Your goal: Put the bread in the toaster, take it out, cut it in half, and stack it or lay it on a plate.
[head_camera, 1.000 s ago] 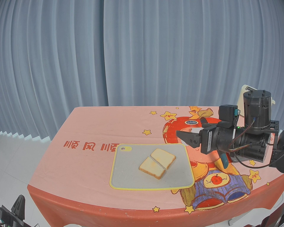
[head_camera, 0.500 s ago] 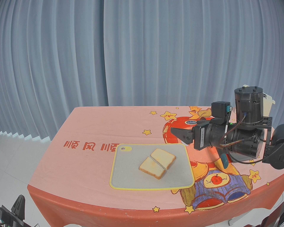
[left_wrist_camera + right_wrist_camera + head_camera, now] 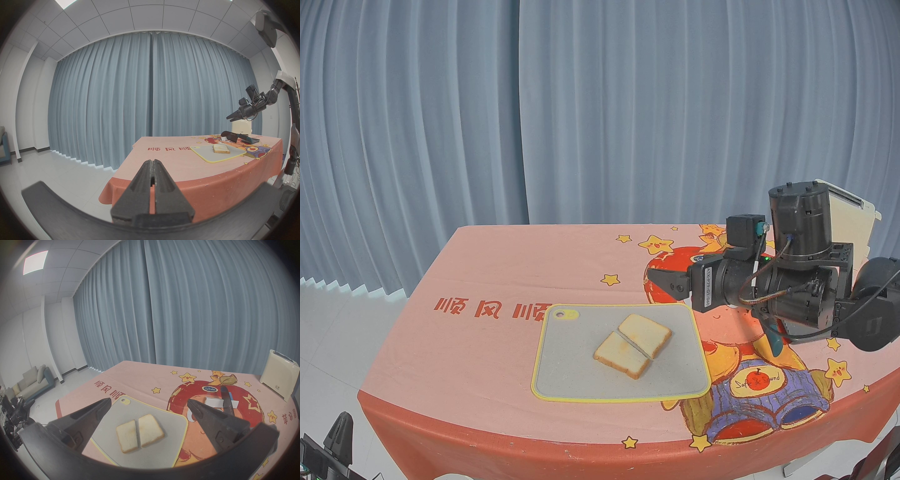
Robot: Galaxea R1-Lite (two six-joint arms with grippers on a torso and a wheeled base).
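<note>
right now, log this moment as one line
bread: two halves side by side on cutting board, not plated | right gripper: open, above table by board | left gripper: shut, away from table

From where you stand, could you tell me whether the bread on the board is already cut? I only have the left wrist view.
Observer: Yes. The bread lies in two halves, side by side, flat on the cutting board.
Operator: Thank you. Is the right gripper holding anything at the moment?
Observer: No. The right gripper is open and holds nothing; it is raised in the air near the board, with the halves showing between its fingers in its own camera.
</note>
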